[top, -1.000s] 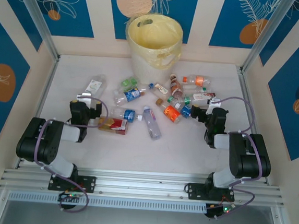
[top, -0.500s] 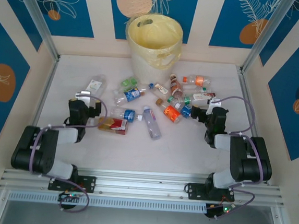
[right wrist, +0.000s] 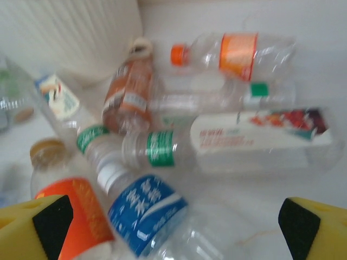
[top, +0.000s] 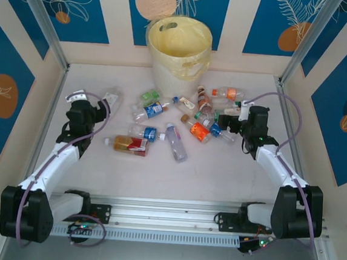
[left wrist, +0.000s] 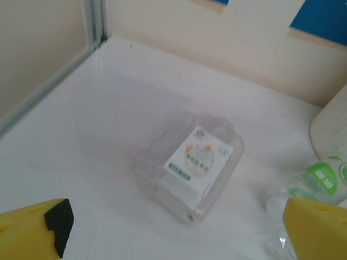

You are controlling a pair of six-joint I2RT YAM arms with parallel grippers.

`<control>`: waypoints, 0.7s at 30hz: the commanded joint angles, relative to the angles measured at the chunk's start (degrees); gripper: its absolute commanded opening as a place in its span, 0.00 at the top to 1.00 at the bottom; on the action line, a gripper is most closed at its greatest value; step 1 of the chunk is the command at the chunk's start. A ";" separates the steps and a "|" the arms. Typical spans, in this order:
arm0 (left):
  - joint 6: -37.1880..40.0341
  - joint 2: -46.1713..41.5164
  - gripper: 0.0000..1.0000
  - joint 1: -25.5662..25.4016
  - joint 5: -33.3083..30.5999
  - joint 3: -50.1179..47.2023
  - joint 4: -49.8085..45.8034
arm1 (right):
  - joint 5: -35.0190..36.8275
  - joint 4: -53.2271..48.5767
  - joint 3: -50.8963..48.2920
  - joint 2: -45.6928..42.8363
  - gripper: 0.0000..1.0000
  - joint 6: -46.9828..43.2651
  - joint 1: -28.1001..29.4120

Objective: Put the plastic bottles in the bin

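Observation:
The pale yellow bin (top: 178,51) stands at the back middle of the table. Plastic bottles lie scattered in front of it. My left gripper (top: 95,110) is open and raised, pointing at a clear bottle with a white label (top: 111,99). In the left wrist view that bottle (left wrist: 190,165) lies just ahead of the gap between my yellow fingers (left wrist: 32,233). My right gripper (top: 227,124) is open beside the right-hand pile. A blue-labelled bottle (right wrist: 143,211) lies below its fingers (right wrist: 317,230), with green-labelled (right wrist: 162,149) and orange-capped (right wrist: 238,51) bottles beyond.
More bottles lie mid-table: a red-labelled one (top: 130,143), a clear one (top: 175,141), a blue-labelled one (top: 153,110) and a green one (top: 149,95). Metal frame rails and walls close in both sides. The bin wall (right wrist: 70,32) rises just behind the right pile.
Both arms have unfolded and reached out. The left gripper moved back and left toward the white-labelled bottle. The right gripper moved back toward the pile. Both stayed open.

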 commanded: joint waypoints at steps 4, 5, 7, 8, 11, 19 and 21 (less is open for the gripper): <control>-8.44 -0.72 0.00 0.56 2.34 1.06 -8.36 | 2.60 -23.12 6.57 7.15 0.03 -7.57 3.84; -8.28 -0.56 0.00 0.72 2.71 1.38 -8.41 | 3.21 -23.89 7.21 8.49 0.04 -8.11 3.72; -7.57 -0.43 0.00 0.89 3.54 1.76 -8.14 | 4.00 -23.91 7.54 10.52 0.04 -9.94 3.47; -7.57 -0.43 0.00 0.91 3.66 1.78 -8.02 | 3.88 -23.80 7.79 11.40 0.04 -11.80 3.53; -7.25 -0.62 0.00 1.19 4.26 1.30 -6.96 | 3.02 -23.08 9.05 13.67 0.04 -16.44 3.08; -7.87 -1.64 0.00 1.93 4.21 -0.78 -6.08 | 2.11 -27.63 16.85 21.23 0.05 -26.97 2.42; -8.18 -1.83 0.00 2.09 3.96 -1.18 -6.17 | 3.49 -26.43 18.32 23.04 0.05 -28.52 1.93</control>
